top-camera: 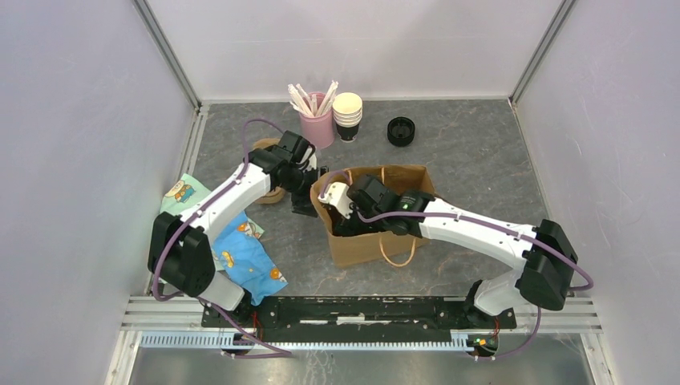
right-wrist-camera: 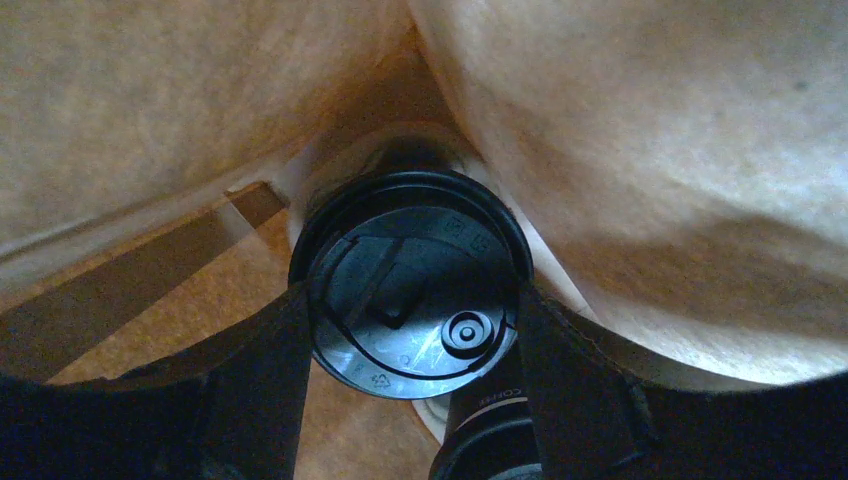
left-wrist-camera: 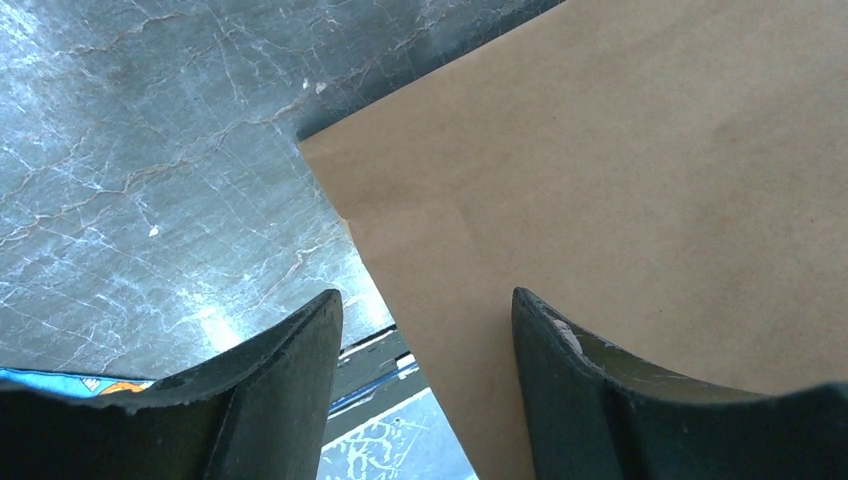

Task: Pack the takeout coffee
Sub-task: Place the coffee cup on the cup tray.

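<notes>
The right gripper (right-wrist-camera: 412,325) is clamping the takeout coffee (right-wrist-camera: 410,275) between its two fingers, one pressing each side of the cup up by its round black lid, down inside the brown bag (right-wrist-camera: 650,150) with paper walls all around. The left gripper (left-wrist-camera: 425,300) is hanging outside, just beside the bag's left wall, fingers spread wide and gripping nothing; whether it is touching the paper I cannot tell.
</notes>
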